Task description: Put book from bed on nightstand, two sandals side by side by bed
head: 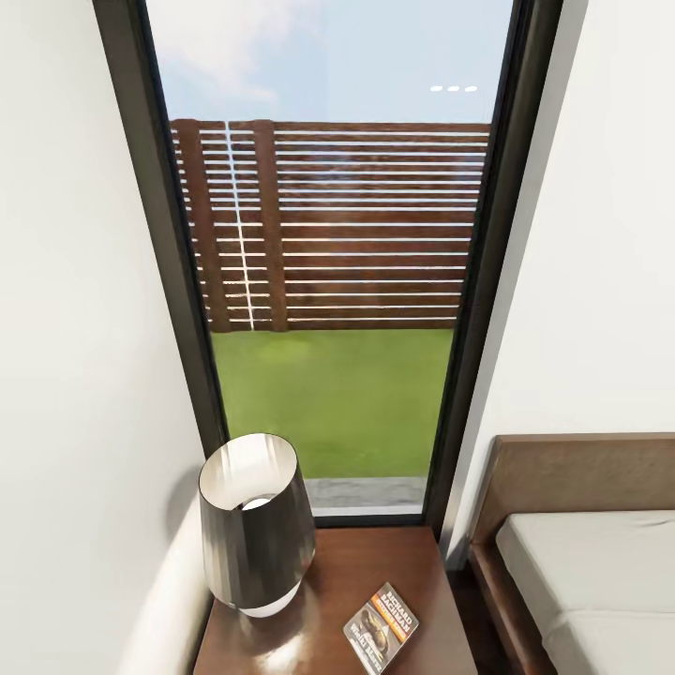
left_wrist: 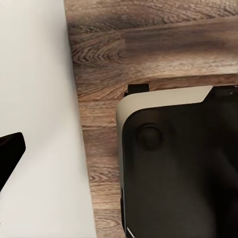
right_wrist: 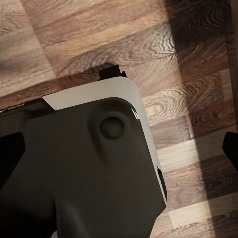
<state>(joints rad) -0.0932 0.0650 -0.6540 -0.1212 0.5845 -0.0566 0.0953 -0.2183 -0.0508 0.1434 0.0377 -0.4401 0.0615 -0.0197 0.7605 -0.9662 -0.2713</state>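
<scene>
The book (head: 380,626), dark with an orange band and white lettering, lies flat on the glossy dark-brown nightstand (head: 412,572), at its front right, free of any gripper. To the right stands the bed (head: 600,572) with its brown headboard and pale mattress. The two blue sandals are out of view. In the left wrist view one dark fingertip (left_wrist: 10,154) shows at the picture's edge over a white surface. In the right wrist view one dark fingertip (right_wrist: 232,148) shows at the edge above the wood-plank floor (right_wrist: 188,74). Each finger stands far off centre with nothing held.
A dark, white-lined lamp (head: 255,525) stands on the nightstand's left half beside the book. Behind it is a tall dark-framed window (head: 328,281), with white walls on both sides. Both wrist views look down on the robot's dark, white-rimmed base (left_wrist: 178,168) over the plank floor.
</scene>
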